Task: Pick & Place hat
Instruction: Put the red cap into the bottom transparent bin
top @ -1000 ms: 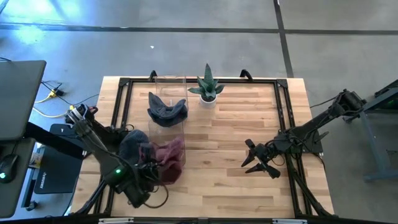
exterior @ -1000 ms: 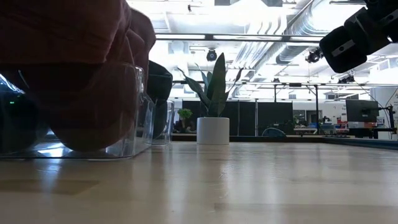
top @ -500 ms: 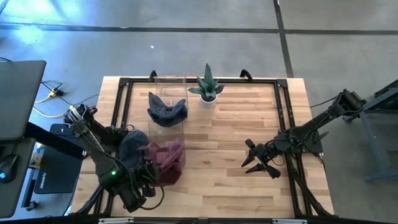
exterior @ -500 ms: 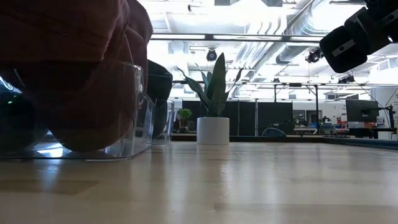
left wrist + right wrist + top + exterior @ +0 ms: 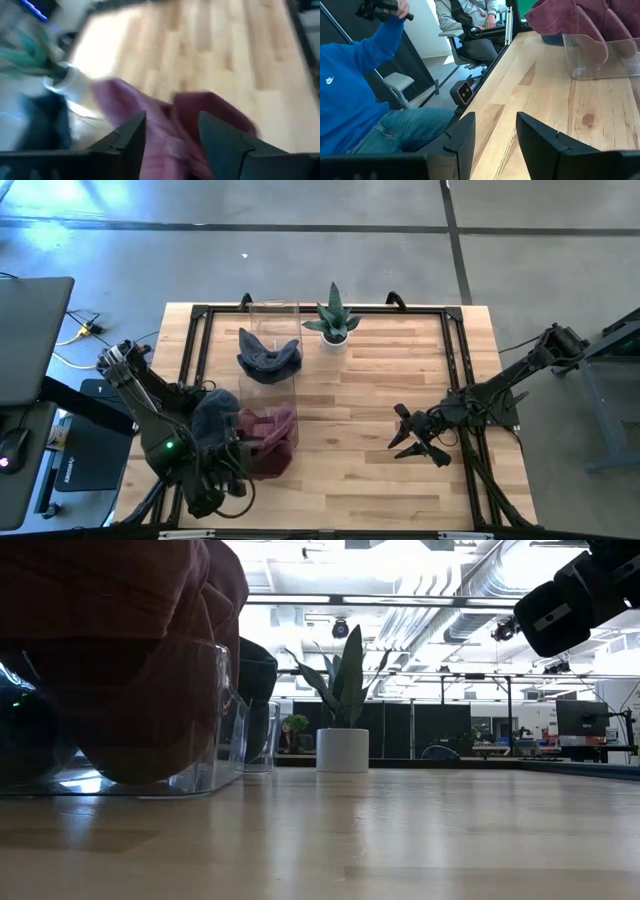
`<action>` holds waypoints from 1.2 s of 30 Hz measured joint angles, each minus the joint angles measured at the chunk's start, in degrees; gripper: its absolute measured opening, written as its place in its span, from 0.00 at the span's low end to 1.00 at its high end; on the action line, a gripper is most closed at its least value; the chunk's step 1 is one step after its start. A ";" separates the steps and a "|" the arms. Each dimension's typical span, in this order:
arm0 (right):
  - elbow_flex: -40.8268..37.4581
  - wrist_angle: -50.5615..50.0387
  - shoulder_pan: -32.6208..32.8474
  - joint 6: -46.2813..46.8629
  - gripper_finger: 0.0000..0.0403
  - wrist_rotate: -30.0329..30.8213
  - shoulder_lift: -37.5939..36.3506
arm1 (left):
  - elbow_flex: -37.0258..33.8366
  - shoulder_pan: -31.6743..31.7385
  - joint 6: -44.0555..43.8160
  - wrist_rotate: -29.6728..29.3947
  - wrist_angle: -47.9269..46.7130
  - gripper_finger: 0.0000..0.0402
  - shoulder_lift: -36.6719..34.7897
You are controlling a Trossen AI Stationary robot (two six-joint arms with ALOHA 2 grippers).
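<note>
Just ahead of the left claw — fingers parted, nothing gripped — the maroon hat is draped over the clear bin.

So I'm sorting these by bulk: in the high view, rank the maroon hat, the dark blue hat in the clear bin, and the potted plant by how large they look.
1. maroon hat
2. dark blue hat, only slightly smaller, so the order of the two hats is unsure
3. potted plant, smallest
</note>
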 joint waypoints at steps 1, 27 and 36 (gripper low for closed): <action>0.00 0.01 0.00 0.00 0.34 0.02 0.00 | 0.00 0.46 0.70 -2.12 -0.61 0.41 -0.30; 0.00 -0.05 0.00 0.00 0.34 0.11 0.00 | -8.17 18.70 11.23 30.73 11.93 0.00 0.77; 0.00 -0.05 0.00 -0.02 0.34 0.33 0.00 | -2.86 18.72 3.82 30.09 0.07 0.00 -1.42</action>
